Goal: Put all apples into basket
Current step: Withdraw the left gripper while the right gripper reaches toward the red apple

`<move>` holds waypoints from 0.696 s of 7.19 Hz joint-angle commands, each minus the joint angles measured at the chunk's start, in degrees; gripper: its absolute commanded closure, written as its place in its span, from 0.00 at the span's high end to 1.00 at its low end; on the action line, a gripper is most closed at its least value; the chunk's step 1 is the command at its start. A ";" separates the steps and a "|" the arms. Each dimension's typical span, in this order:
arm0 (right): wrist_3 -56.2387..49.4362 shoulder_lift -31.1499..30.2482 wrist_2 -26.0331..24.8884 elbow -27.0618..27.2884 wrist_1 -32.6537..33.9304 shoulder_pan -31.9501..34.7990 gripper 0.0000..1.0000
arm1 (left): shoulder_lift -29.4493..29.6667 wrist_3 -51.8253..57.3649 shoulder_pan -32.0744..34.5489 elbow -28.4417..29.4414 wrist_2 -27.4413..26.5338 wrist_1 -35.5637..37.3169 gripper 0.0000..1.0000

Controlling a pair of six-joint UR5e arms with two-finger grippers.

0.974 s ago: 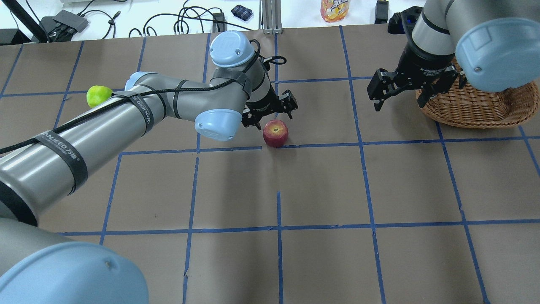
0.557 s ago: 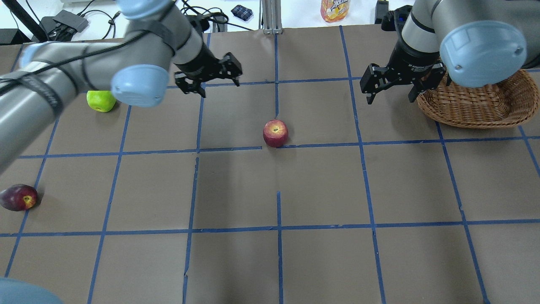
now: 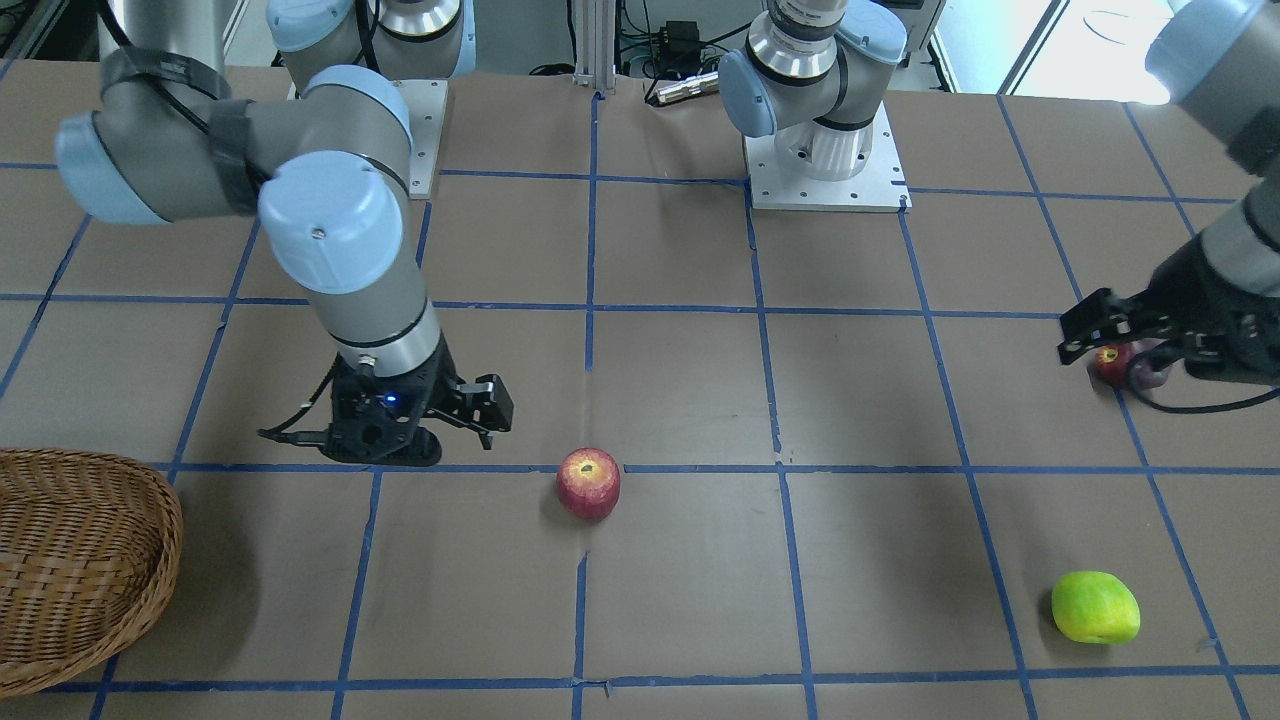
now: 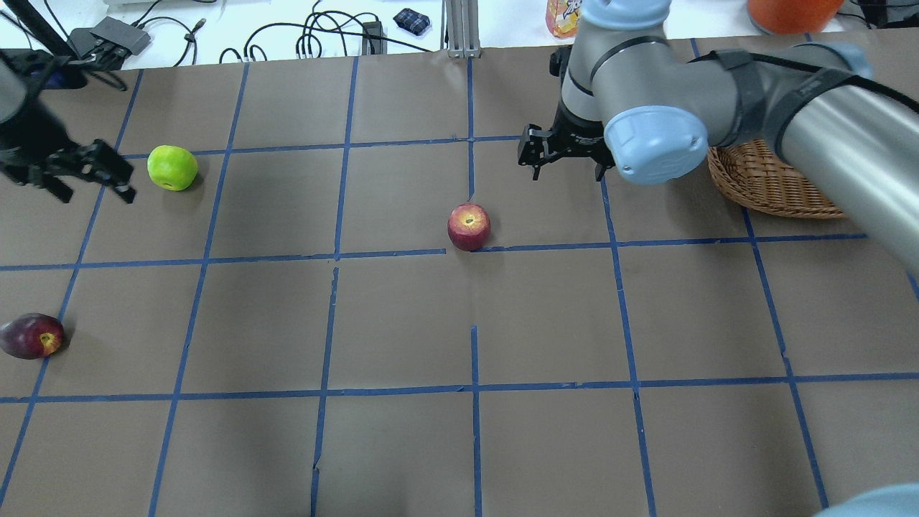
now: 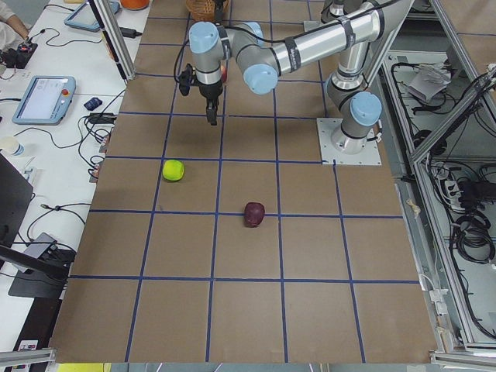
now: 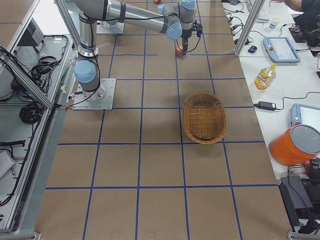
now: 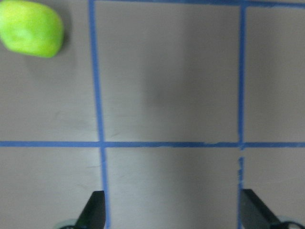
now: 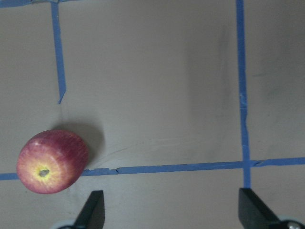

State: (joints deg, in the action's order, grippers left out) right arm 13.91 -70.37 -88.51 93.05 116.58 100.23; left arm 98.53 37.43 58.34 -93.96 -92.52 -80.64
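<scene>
REMOTE DESK: My right claw [image 4: 566,166] hangs wide open and empty over the middle of the table [image 4: 402,323]. The red apple [image 4: 469,226] rests dimple-up on the paper just beside it. On the wrist camera the apple lies off to one side, outside the gap and beyond the finger on that side. I judge the coming move to be a sideways shift toward the robot's left before any descent. The apple is near round, so no wrist turn looks needed. The right arm is plainly the nearer one to this fruit. The basket [image 4: 761,187] sits at the table's right end behind that arm, and the side view shows no apples in it. My left claw [image 4: 97,190], likewise spread and holding nothing, hovers at the far left near the green apple [image 4: 172,167]. The dark apple [image 4: 30,335] lies apart from both, closer to the robot's side of the table.
</scene>
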 commanded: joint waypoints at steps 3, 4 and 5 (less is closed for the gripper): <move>10.86 11.28 -0.09 -7.68 2.87 9.17 1.00 | 6.13 26.17 -18.95 -4.90 -0.47 6.34 1.00; 10.87 13.22 -0.09 -7.88 2.95 9.45 1.00 | 7.46 27.16 -20.79 -7.10 -0.47 10.20 1.00; 10.96 14.46 -0.09 -8.05 3.13 9.54 1.00 | 8.69 27.26 -21.59 -8.77 -0.38 13.72 1.00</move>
State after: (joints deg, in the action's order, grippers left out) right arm 24.54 -57.93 -88.58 85.58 119.54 109.30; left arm 105.57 63.64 38.17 -100.53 -92.95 -71.18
